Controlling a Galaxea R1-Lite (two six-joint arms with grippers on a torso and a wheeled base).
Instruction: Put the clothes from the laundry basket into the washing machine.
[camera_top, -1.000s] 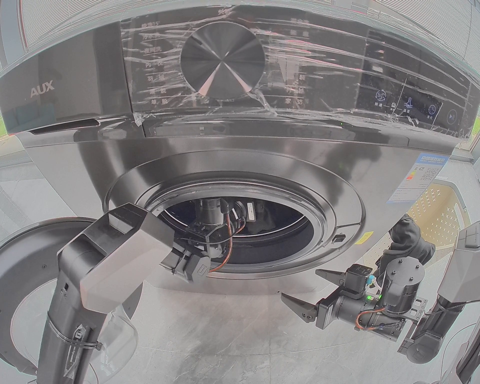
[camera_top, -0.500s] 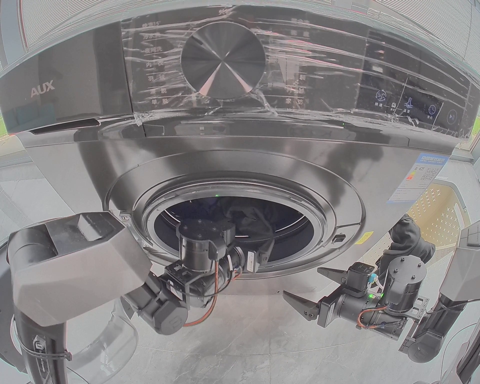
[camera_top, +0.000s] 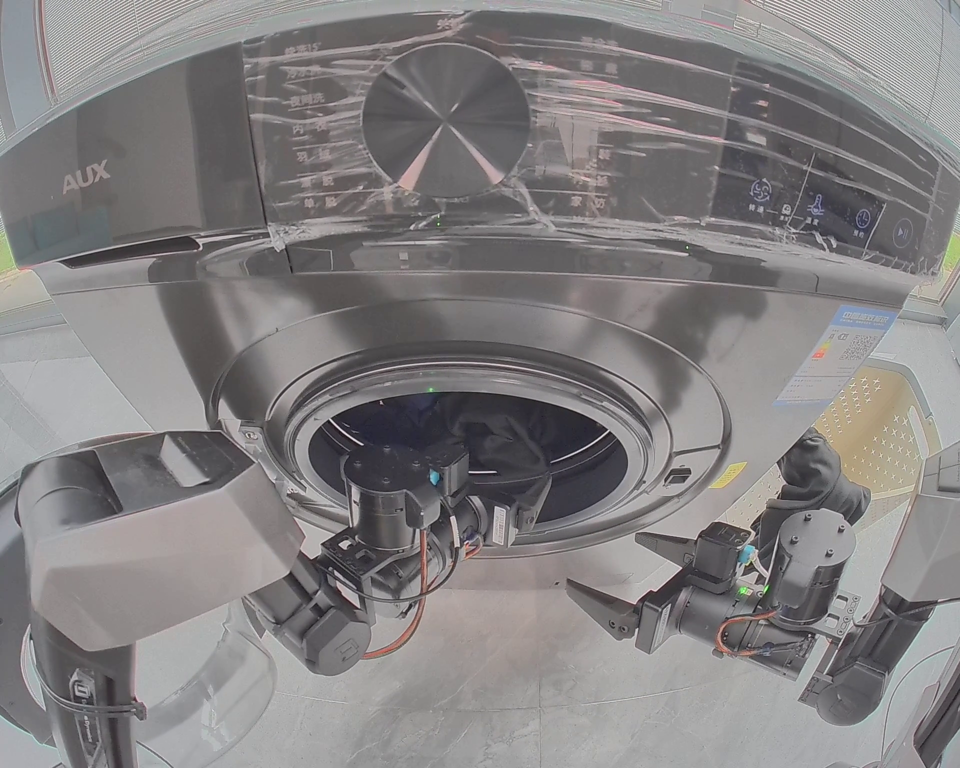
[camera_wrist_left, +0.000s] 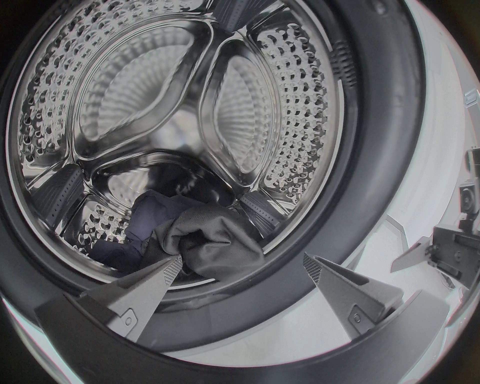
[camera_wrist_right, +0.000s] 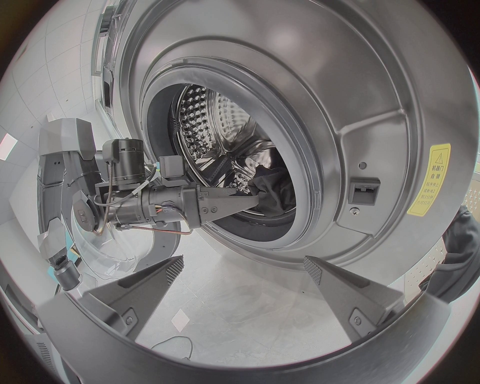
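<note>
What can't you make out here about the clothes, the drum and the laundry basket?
Laundry basket contents: head view, cut off by the right edge and hidden behind the right arm.
Number of clothes in the drum: left wrist view, the grey garment covers those beneath.
Drum's lower front: head view, the left gripper blocks it.

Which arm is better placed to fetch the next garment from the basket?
Right. The right gripper, open, empty, hangs near the laundry basket and its dark garment; the left gripper is at the drum mouth.
</note>
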